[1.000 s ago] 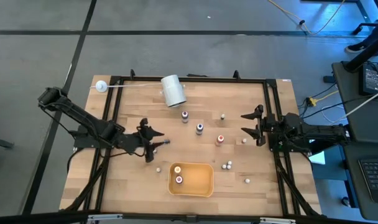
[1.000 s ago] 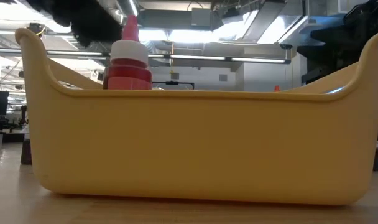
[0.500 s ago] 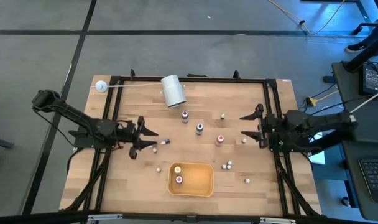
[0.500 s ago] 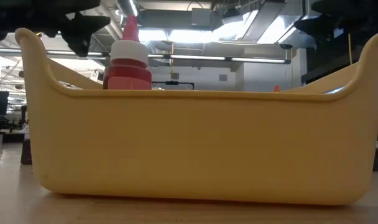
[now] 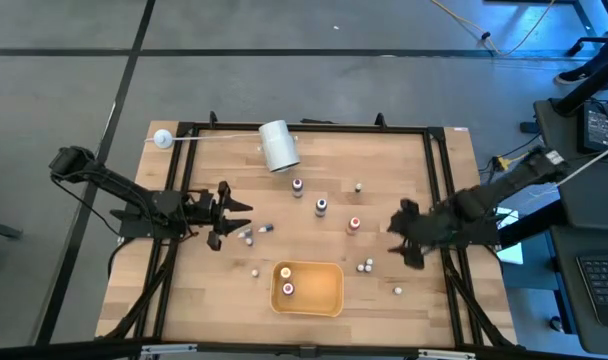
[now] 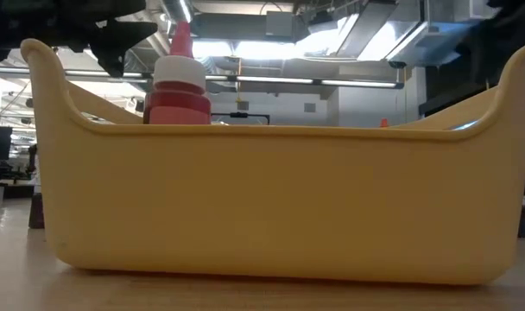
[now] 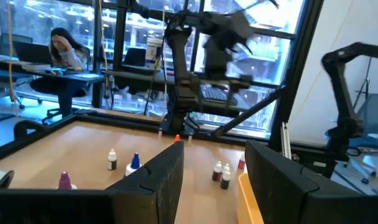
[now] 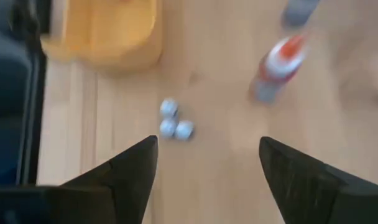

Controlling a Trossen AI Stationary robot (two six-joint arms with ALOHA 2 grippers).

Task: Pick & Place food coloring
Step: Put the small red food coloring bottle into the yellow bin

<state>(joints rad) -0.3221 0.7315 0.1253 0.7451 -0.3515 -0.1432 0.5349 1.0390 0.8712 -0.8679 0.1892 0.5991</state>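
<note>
Right gripper [image 5: 408,240] now swung inward over table, jaws apart, nearing white-capped bottle trio [image 8: 174,122]; next pick likely. Left gripper [image 5: 232,217] jaws apart, pulled back. Two bottles, one red-capped, in yellow bin [image 5: 329,293].

Desk [image 5: 384,290]: pale wood planking with visible board seams, smooth satin finish; bordered by a black frame [image 5: 304,128] that looks like matt metal. Yellow bin [image 6: 271,199], lower centre: smooth moulded plastic with a soft sheen and rounded rim. Bottle in the bin [image 6: 178,86], upper left of the low view: glossy plastic, whitish shoulder above a red body, conical red cap. Food coloring bottles [image 5: 321,207], centre of the desk: small, plastic-looking bodies with coloured caps. White hollow container, upper centre: smooth, hard-looking surface. Left gripper [image 7: 211,180] and right gripper [image 8: 204,168]: dark matt fingers, apparently plastic. Floor [image 5: 284,80]: grey, smooth, dull.
</note>
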